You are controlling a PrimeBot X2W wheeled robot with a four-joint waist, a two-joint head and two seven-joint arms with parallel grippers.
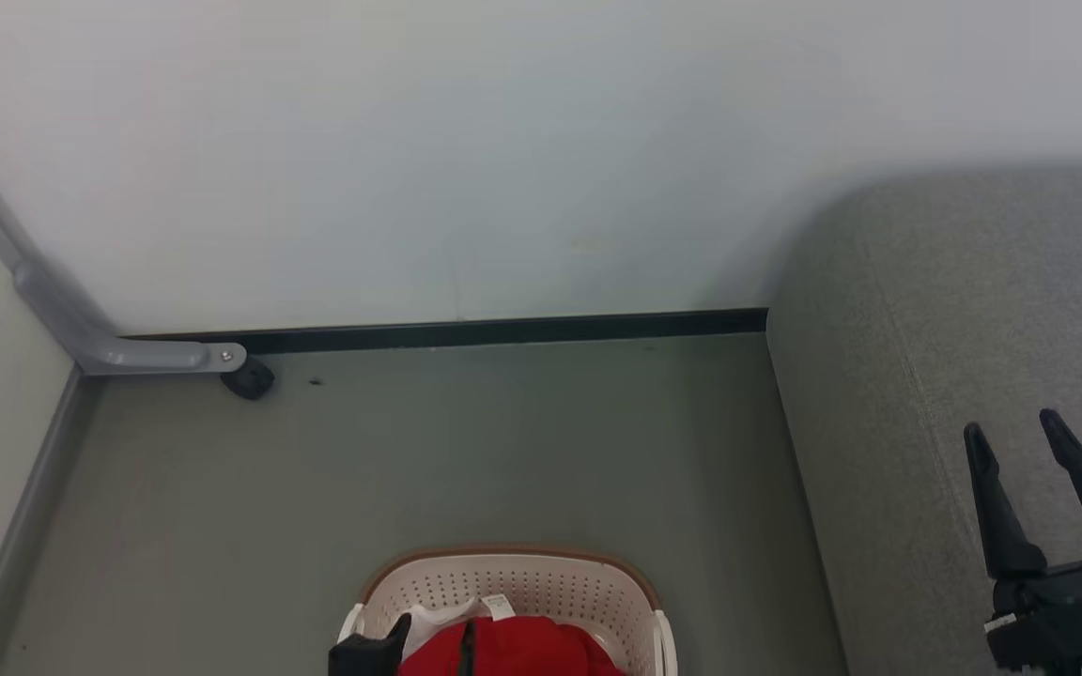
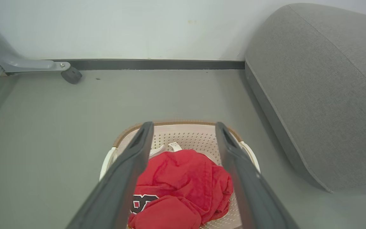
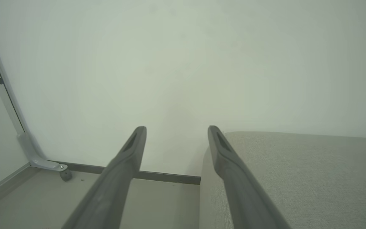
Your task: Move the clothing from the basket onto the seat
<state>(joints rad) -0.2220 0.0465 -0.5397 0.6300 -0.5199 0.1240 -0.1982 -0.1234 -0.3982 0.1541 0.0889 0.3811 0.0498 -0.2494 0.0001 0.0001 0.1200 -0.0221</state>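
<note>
Where the clothing [image 2: 183, 181] lies heaped inside the basket [image 2: 186, 137], the left gripper [image 2: 184, 124] is held above it, its jaws spread wide with nothing pinched, and the red heap is seen between the fingers. The seat [image 2: 316, 89] is set to the right of the basket, with a strip of bare floor [image 1: 503, 451] left between its rounded edge and the basket's white handle. The right gripper [image 1: 1012, 422] is held over the seat, its jaws also spread and empty. Beyond the basket, open floor is bounded by a dark baseboard [image 1: 503, 330] and a pale wall [image 1: 503, 141]. Far left of the basket, a grey metal foot [image 1: 128, 352] with a black caster [image 1: 248, 378] is planted by that baseboard, well apart from the basket.
</note>
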